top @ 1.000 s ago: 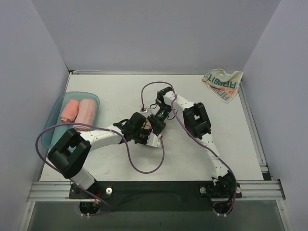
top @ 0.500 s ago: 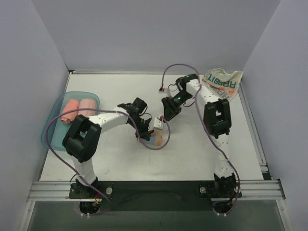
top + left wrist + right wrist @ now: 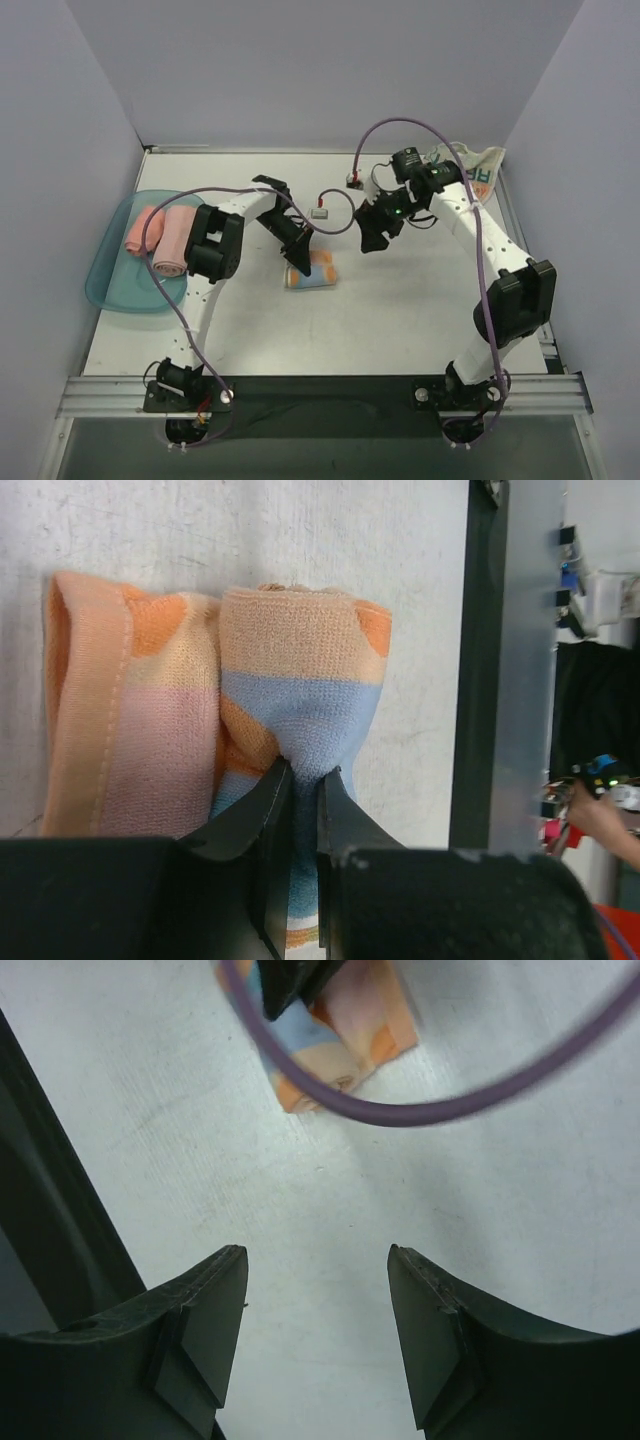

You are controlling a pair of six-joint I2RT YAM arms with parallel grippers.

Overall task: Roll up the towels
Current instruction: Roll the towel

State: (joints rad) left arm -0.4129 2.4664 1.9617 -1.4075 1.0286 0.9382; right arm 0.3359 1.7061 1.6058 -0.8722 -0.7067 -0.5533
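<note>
The striped pastel towel (image 3: 314, 274) lies rolled mid-table; it shows close up in the left wrist view (image 3: 290, 670) and at the top of the right wrist view (image 3: 345, 1030). My left gripper (image 3: 297, 257) (image 3: 300, 772) is shut on a fold of its blue part. My right gripper (image 3: 374, 236) (image 3: 318, 1260) is open and empty, over bare table to the right of the roll. The whitish RABBIT towel (image 3: 478, 170) lies crumpled at the back right, partly behind the right arm. Two pink rolled towels (image 3: 145, 228) (image 3: 176, 240) lie in the teal tray (image 3: 112, 290).
A purple cable (image 3: 335, 222) loops between the two grippers and crosses the right wrist view (image 3: 440, 1110). A second cable (image 3: 400, 125) arcs over the right arm. Grey walls close in the table on three sides. A black rail (image 3: 320, 390) runs along the near edge.
My right gripper has drawn back to the right, away from the striped towel. My left arm has swung round, its gripper still on the roll, which now lies uncovered.
</note>
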